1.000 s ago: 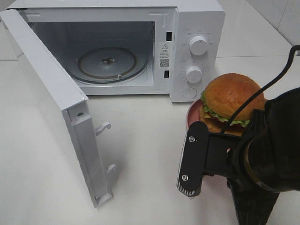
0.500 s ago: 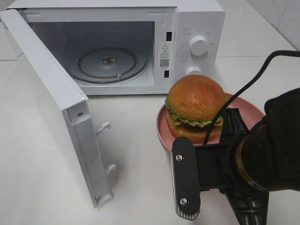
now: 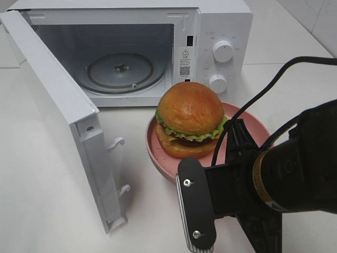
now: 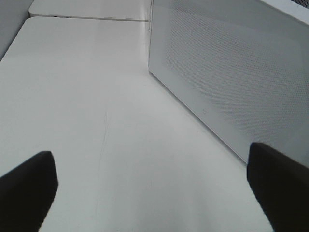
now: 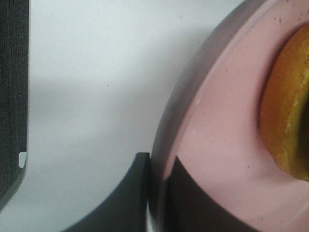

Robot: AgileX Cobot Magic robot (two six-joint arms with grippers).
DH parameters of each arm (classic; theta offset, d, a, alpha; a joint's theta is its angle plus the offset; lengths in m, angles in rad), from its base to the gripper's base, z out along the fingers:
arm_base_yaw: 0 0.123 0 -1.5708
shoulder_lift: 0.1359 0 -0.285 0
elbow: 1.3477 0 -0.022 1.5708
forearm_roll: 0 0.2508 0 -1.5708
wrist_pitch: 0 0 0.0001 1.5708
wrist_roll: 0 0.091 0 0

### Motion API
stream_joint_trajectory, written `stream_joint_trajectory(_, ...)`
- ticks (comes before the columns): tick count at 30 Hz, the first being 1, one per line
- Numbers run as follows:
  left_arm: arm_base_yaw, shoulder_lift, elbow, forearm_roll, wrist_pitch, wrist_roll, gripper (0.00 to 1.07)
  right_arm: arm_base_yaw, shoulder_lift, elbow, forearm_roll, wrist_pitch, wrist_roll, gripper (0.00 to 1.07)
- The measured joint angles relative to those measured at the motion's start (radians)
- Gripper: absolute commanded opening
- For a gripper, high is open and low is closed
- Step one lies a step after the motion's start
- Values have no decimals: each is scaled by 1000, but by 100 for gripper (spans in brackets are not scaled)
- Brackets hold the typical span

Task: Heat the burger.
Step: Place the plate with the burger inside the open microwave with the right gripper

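1. Right gripper: my fingers are closed on the rim of the pink plate, one under the rim and one inside it. The wrist view cuts off both fingers and most of the plate. I cannot tell whether the plate rests on the table or hangs just clear of it.

2. Left gripper: only two dark fingertips show, cut off at the frame's edge. They stand wide apart with nothing between them, above bare table beside the perforated face of the door.

3. Right arm pose: from the high camera, my forearm enters from the near right and reaches toward the middle. The dark wrist and its black bracket cover the plate's near edge and hide the grip itself. A cable arcs over the wrist.

4. Burger: it sits upright on the plate, toward its far-left side, apart from my fingers. The wrist view catches only a sliver of its lower bun.

5. Microwave: it stands behind the plate with its door swung fully open to the left. The glass turntable is bare. The burger hides part of the lower front panel.
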Motion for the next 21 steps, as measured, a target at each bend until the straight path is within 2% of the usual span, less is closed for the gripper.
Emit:
stream_joint_trajectory(7,0,0,0,0,0,0,100,-66,0,0,-9,-47,-103,1)
stream_joint_trajectory(9,0,0,0,0,0,0,100,-96,0,0,-9,-51,-199,0)
stream_joint_trajectory(15,0,0,0,0,0,0,100,-123,1,0,-3,-93,-292,0)
stream_joint_trajectory(21,0,0,0,0,0,0,100,-183,2,-14,67,-105,-450,0)
